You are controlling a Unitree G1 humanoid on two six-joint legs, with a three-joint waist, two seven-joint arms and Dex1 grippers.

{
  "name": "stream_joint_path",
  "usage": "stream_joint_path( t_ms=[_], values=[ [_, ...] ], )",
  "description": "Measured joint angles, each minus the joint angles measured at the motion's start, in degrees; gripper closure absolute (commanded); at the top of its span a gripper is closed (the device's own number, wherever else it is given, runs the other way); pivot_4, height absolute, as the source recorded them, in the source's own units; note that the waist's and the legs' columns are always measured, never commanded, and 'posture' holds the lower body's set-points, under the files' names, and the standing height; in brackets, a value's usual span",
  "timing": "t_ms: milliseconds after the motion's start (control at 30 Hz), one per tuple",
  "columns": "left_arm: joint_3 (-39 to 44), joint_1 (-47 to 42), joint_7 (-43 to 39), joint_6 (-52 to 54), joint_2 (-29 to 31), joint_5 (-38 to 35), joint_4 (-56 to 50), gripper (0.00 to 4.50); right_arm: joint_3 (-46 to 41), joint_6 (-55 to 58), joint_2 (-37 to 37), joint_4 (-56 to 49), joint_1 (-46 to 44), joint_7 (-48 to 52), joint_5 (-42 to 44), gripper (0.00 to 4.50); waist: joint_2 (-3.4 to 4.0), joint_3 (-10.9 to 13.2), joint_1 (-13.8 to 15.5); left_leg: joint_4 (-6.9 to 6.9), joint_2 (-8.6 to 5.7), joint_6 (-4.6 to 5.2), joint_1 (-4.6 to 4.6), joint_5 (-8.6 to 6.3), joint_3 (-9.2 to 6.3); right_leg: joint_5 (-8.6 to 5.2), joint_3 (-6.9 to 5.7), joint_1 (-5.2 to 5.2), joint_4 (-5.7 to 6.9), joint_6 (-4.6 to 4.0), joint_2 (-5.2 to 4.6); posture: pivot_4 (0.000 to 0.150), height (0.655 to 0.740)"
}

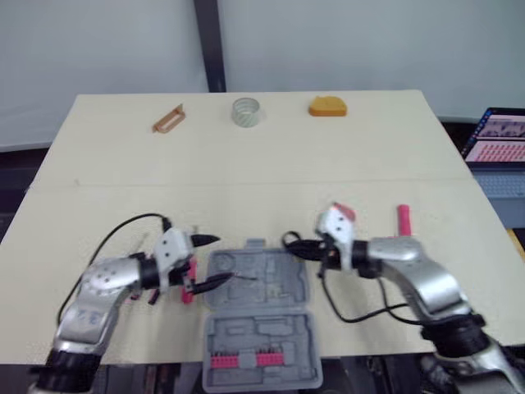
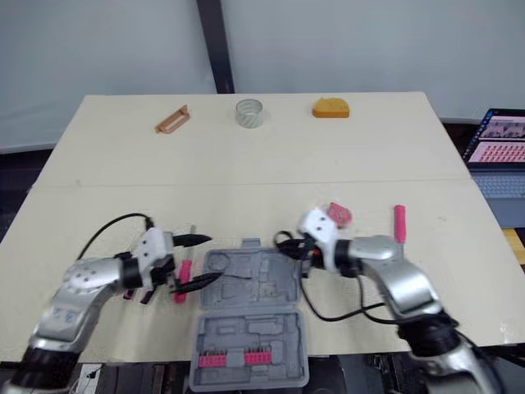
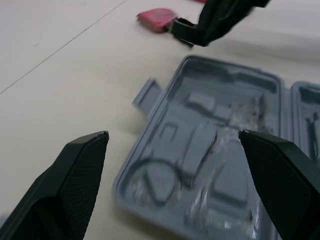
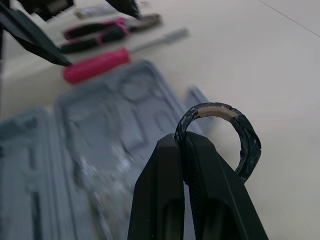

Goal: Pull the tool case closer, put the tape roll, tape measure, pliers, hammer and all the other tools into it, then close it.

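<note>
Open case (image 1: 261, 332) sits just beside the right gripper (image 4: 184, 144), which pinches the tape roll (image 4: 247, 136), seemingly for dropping in, left gripper (image 1: 215, 259) spread opposite.

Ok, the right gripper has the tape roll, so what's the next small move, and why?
Probably shift the right gripper toward the round recess in the open tool case, then lower. It is shut on the tape roll, which hangs by the case's right edge, not yet over that recess.

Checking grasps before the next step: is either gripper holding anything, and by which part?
The right gripper pinches the black tape roll by its ring wall. The left gripper is open and empty.
</note>
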Motion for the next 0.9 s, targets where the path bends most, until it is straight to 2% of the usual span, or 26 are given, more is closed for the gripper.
stream_joint_path(
  t_ms=[133,233,333,533,900],
  values=[
    [7.3,7.5,1.2,1.3,1.0,-2.6,-3.3,0.00,5.7,-1.4,5.5,3.2,-3.4,0.0,-1.1,4.45,0.00,0.0,0.1,0.01,0.00,0.00,0.02,-0.01,-0.03,0.00,0.00,0.00,0.03,-0.01,0.01,0.150,0.7400],
    [13.7,14.1,2.2,2.2,0.9,-5.1,-6.1,0.00,10.6,-2.7,10.8,10.0,-7.3,-0.1,-4.2,4.45,-0.02,0.0,-0.7,-0.03,0.15,-0.09,0.06,-0.05,0.05,-0.01,0.01,-0.05,0.06,-0.03,0.14,0.150,0.7400],
    [16.7,18.4,2.4,2.8,0.8,-6.7,-8.4,0.00,12.5,-3.7,14.4,15.0,-9.7,-0.3,-6.3,4.45,0.01,0.0,-1.1,-0.05,0.27,-0.17,0.07,-0.10,0.02,-0.06,-0.03,-0.08,0.13,-0.13,0.26,0.150,0.7400],
    [17.9,21.7,3.0,3.0,0.3,-7.9,-11.0,0.00,13.9,-4.5,18.6,21.1,-12.0,-0.8,-8.6,4.45,-0.02,0.0,-1.6,-0.06,0.34,-0.23,0.08,-0.13,0.04,-0.10,-0.02,-0.09,0.14,-0.20,0.35,0.150,0.7400],
    [17.3,20.4,4.8,3.8,0.1,-8.0,-12.3,0.00,15.0,-4.8,21.2,24.5,-12.4,-1.1,-12.1,4.45,0.00,0.0,-1.7,-0.07,0.39,-0.25,0.09,-0.14,0.07,-0.11,0.00,-0.13,0.14,-0.24,0.40,0.150,0.7400]
  ],
)
